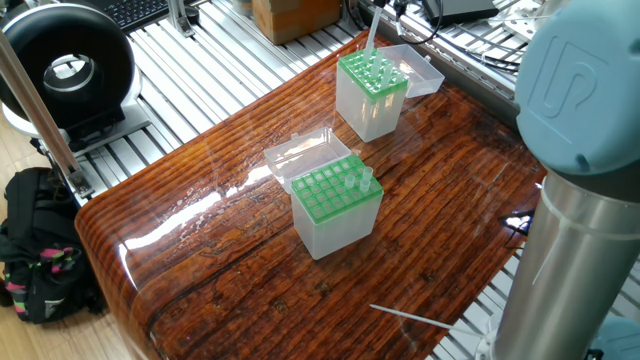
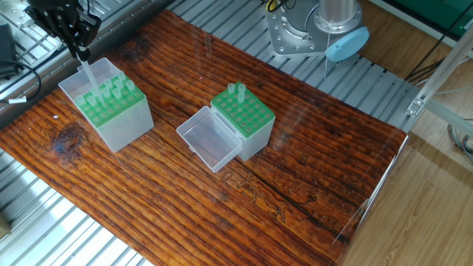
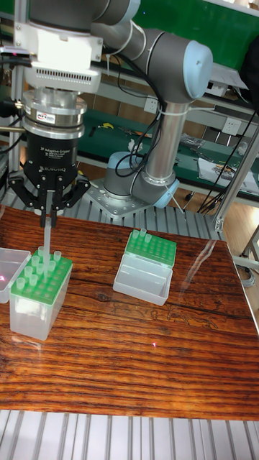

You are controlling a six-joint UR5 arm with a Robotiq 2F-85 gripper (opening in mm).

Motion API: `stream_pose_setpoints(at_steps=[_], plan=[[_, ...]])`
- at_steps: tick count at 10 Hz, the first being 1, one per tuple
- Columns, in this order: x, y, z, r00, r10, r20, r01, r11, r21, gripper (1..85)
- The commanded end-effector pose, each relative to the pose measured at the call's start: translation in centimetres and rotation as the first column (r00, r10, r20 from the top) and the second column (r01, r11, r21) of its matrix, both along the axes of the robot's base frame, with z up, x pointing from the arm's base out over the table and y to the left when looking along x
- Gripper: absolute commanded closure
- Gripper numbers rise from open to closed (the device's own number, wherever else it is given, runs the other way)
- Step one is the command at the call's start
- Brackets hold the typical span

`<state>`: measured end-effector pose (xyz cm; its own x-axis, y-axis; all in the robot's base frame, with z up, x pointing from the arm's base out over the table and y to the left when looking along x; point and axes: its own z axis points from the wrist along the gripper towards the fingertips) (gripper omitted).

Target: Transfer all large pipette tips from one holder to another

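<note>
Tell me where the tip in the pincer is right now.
In the tall fixed view, the held pipette tip hangs from the pincer at left, its lower end at the fuller holder's green rack.

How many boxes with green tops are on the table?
2. The edge box sits under the tool, which grips a pipette tip. The middle box sits further in, its clear lid open beside it.
</note>
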<state>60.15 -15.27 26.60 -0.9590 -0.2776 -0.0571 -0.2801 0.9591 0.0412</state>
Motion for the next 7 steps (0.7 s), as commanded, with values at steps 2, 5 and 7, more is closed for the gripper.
stream_pose_setpoints(at_steps=[2, 5, 7], plan=[[0.05, 0.33, 0.04, 1.0, 0.007, 0.0, -0.007, 1.0, 0.014, 57.3], [0.08, 0.62, 0.06, 1.0, 0.01, 0.001, -0.01, 1.0, 0.023, 53.0], [0.11, 0.74, 0.1, 1.0, 0.007, 0.0, -0.007, 1.0, 0.023, 53.0]])
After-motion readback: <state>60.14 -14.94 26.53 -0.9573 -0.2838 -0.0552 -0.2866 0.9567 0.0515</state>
